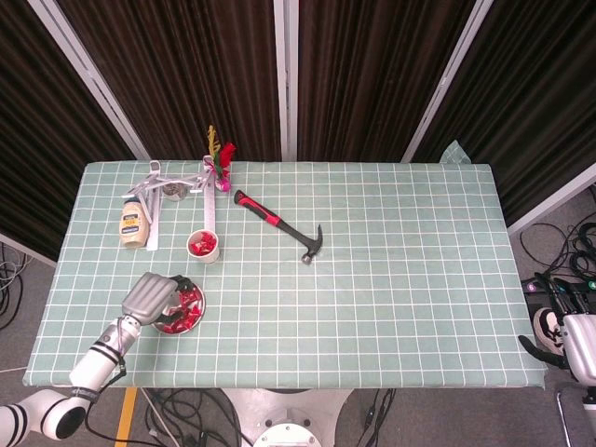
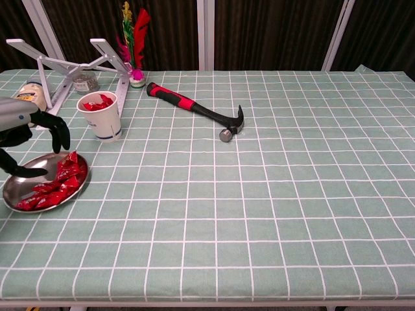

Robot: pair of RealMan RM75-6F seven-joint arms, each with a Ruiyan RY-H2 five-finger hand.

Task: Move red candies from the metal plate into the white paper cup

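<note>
My left hand (image 2: 26,139) over the plate (image 2: 19,176)
Fingers apart and curved, holding nothing, above the red candies (image 2: 58,181); cup (image 2: 102,116) stands beyond.

Both views are evenly and brightly lit from overhead, so the green checked tablecloth (image 1: 391,270) reads clean from corner to corner with only short, soft shadows tucked under the hammer (image 2: 198,110) and the white paper cup (image 2: 104,116), while the dark curtains behind the table's far edge stay nearly black. The metal plate (image 2: 19,178) near the front left corner throws a pale sheen off its bare rim, mild rather than blown out. Focus is sharp across the table in both cameras; the head view bows the table's edges slightly, and the left hand (image 2: 29,139) looks a little soft at the chest view's left border.
</note>
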